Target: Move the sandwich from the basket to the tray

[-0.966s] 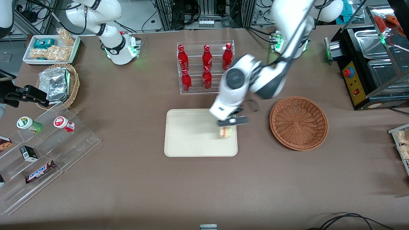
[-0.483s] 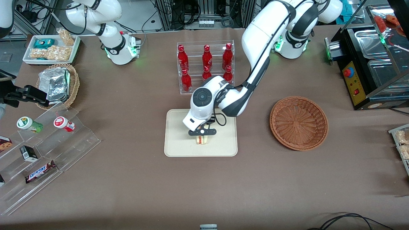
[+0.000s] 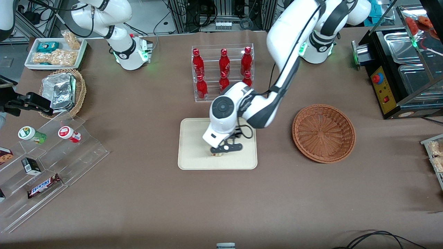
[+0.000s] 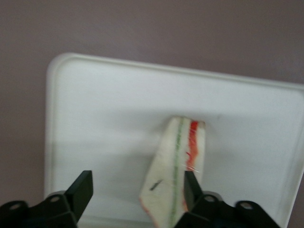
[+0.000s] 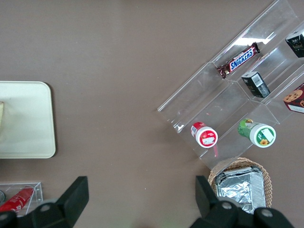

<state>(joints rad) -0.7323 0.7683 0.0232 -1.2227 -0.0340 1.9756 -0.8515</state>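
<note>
Sandwich (image 4: 178, 173): on tray (image 4: 104, 118), frame centre, touching no finger. Pincer (image 3: 225, 148): spread wide, gripping nothing.

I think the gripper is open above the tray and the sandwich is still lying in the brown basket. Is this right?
Not quite: the sandwich is on the tray, not in the basket, which holds nothing, as the front view shows. The left wrist view shows it on the tray between the open fingers. The gripper is indeed open above the tray.
</note>
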